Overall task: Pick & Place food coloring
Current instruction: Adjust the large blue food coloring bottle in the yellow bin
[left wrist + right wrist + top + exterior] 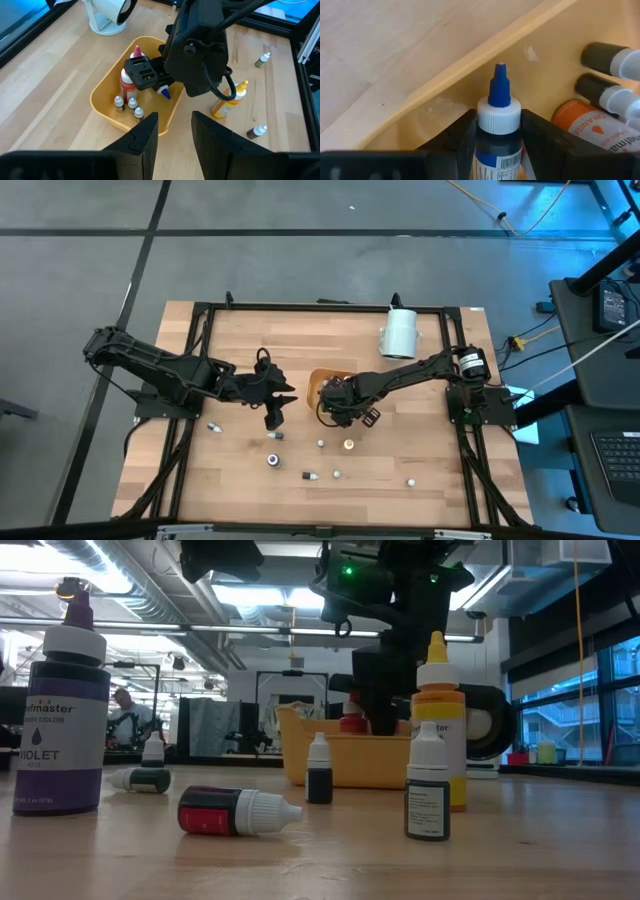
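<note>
We see, nearest in the low view, a purple-labelled bottle (62, 710) standing upright and a red bottle (236, 811) lying on its side on the wooden table (430, 455), with more small bottles scattered near them. Just beyond, a yellow bottle (438, 720) stands upright. Behind these sits the orange tray (105, 102), already holding several small bottles and an orange-labelled one (592, 125). Our right gripper (495, 132) is over the tray's inside, its fingers clamped on a blue-capped bottle (498, 107) held on its side. Our left gripper (175, 132) hovers beside the tray, its fingers parted with nothing between them. Farthest off, a white cylinder (400, 332) lies at the table's back edge.
</note>
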### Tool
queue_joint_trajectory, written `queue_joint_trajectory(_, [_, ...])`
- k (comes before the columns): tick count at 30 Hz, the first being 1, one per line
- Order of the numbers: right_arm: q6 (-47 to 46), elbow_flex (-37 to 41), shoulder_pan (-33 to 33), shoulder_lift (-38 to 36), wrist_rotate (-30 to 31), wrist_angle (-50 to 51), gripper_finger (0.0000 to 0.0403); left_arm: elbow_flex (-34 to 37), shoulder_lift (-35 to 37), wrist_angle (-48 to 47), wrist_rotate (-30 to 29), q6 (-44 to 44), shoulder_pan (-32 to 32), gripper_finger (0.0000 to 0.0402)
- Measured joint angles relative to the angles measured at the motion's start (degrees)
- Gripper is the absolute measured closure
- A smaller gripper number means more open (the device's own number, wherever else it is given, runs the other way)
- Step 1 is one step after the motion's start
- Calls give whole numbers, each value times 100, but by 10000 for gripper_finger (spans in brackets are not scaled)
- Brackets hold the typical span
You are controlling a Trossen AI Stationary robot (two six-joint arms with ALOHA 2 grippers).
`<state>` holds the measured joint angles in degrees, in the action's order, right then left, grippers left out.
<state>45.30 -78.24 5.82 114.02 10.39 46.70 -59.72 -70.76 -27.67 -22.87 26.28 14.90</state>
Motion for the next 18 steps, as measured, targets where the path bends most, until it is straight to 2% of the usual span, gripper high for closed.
queue_joint_trajectory(4, [0,0,2,-2,2,-3,254,0,0,1,0,0,0,288])
queue_joint_trajectory(11, [0,-4,-4,-13,5,-5,299,0,0,1,-2,-2,0,288])
queue_joint_trajectory(18, [-3,-4,-7,-15,7,-12,279,0,0,1,-2,-2,0,288])
